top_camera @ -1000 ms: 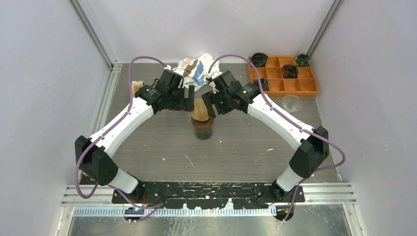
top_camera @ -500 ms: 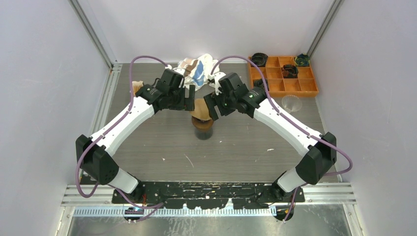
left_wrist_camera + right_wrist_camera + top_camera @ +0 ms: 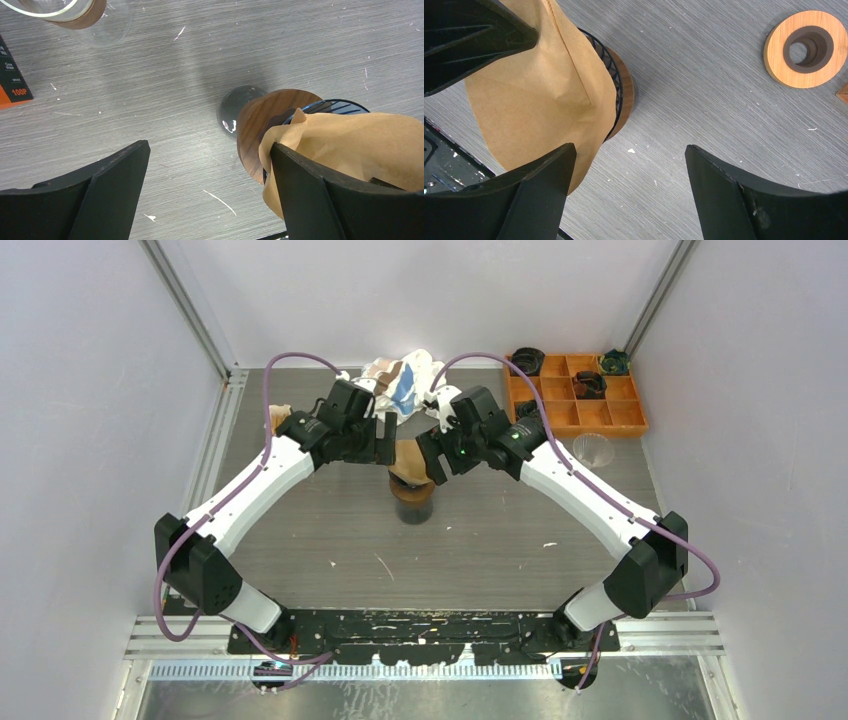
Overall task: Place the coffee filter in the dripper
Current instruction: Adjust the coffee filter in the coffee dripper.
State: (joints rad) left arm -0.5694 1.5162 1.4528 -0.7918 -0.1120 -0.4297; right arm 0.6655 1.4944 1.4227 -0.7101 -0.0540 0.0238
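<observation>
Brown paper, 1 coffee filter (image 3: 539, 85) in 1 dripper (image 3: 254, 126); left gripper (image 3: 210, 150) and right gripper (image 3: 630, 150) spread.

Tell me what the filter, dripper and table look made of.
The filter looks like unbleached brown paper: matte, creased, with a folded seam. The dripper has a black ribbed cage, probably wire or possibly plastic, with a collar of dark wood with visible grain. The table is grey with fine streaks: brushed metal or laminate, can't tell.
</observation>
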